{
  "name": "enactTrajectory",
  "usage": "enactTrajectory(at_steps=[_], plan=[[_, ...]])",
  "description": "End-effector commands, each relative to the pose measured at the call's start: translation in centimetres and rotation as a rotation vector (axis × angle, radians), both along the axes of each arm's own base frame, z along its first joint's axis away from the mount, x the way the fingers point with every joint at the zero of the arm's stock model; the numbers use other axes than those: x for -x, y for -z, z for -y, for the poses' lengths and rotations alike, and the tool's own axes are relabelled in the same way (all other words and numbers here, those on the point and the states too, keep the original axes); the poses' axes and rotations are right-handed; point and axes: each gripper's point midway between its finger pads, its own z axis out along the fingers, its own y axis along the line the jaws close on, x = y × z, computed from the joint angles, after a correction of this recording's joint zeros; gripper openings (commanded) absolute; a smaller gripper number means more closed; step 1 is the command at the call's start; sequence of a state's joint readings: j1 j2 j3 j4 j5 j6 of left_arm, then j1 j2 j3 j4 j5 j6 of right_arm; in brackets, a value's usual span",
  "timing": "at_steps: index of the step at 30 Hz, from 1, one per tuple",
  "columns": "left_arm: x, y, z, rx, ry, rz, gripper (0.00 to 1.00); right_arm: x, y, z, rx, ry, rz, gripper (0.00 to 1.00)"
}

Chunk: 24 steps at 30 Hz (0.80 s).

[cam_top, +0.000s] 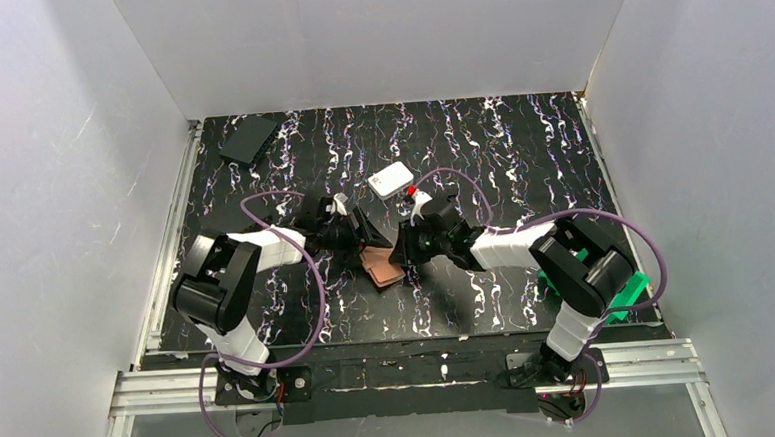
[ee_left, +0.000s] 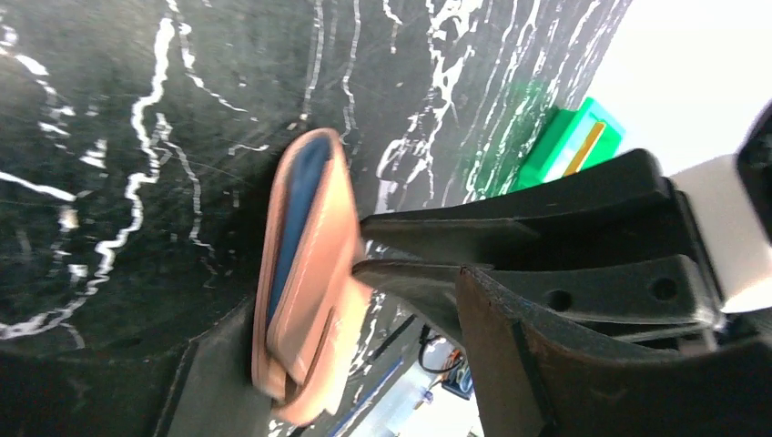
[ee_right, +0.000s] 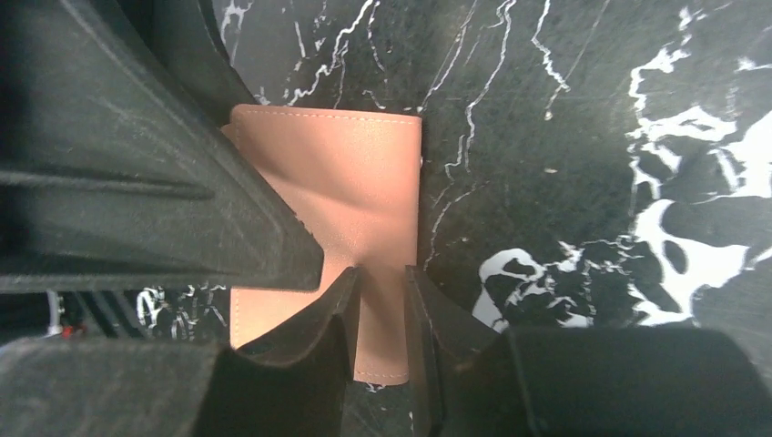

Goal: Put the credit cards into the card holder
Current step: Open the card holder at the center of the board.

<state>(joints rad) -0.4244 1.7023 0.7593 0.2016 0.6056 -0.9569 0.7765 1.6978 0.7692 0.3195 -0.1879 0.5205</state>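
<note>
The card holder (cam_top: pixel 381 269), an orange-brown leather wallet, lies folded on the black marbled mat between both arms. In the left wrist view the card holder (ee_left: pixel 305 237) shows edge-on with a blue inner strip. My left gripper (ee_left: pixel 346 300) is open and straddles it: one finger (ee_left: pixel 214 382) lies against its side, the other stands well off. In the right wrist view my right gripper (ee_right: pixel 382 273) is over the card holder (ee_right: pixel 346 173) near its right edge. Its jaws are a narrow gap apart, with the leather's edge held between them. The credit cards are out of view.
A white rounded box (cam_top: pixel 392 180) sits just behind the grippers. A dark flat object (cam_top: pixel 249 139) lies at the far left corner. A green bin (cam_top: pixel 623 288) stands by the right arm's base. White walls close in the mat on three sides.
</note>
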Motion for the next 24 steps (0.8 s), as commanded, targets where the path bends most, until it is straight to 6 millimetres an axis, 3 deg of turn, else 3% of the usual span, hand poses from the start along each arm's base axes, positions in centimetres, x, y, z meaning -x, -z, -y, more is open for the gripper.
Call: enactTrajectory(at_steps=[1,5,8,10,14,18,21,24], plan=[[-0.8,-6.1,2.7,0.137,0.022,0.097,0.63,2.3,-0.4,-2.5,-0.174,-0.060,-0.122,0.32],[-0.8,-9.9,3.1,0.182,0.010,0.177,0.65,3.1,-1.7,-4.1,-0.330,-0.079,-0.197,0.32],[-0.8,-10.3,3.0,0.186,-0.002,0.180,0.67,2.7,-1.3,-3.7,-0.351,-0.030,-0.259,0.35],[-0.8,-9.4,3.0,0.173,-0.007,0.163,0.69,2.0,-0.6,-2.3,-0.335,0.016,-0.290,0.39],[-0.4,-7.6,3.0,0.157,-0.004,0.102,0.73,0.7,0.8,2.2,-0.237,0.119,-0.311,0.45],[-0.5,-7.7,3.1,0.159,0.003,0.110,0.73,0.4,1.6,6.1,-0.094,0.172,-0.285,0.51],[-0.5,-8.6,3.1,0.167,0.014,0.150,0.77,0.7,1.1,7.8,-0.005,0.165,-0.232,0.58],[0.0,-8.8,2.5,0.159,0.055,0.181,0.80,1.2,-1.1,7.7,-0.030,0.136,-0.213,0.60]])
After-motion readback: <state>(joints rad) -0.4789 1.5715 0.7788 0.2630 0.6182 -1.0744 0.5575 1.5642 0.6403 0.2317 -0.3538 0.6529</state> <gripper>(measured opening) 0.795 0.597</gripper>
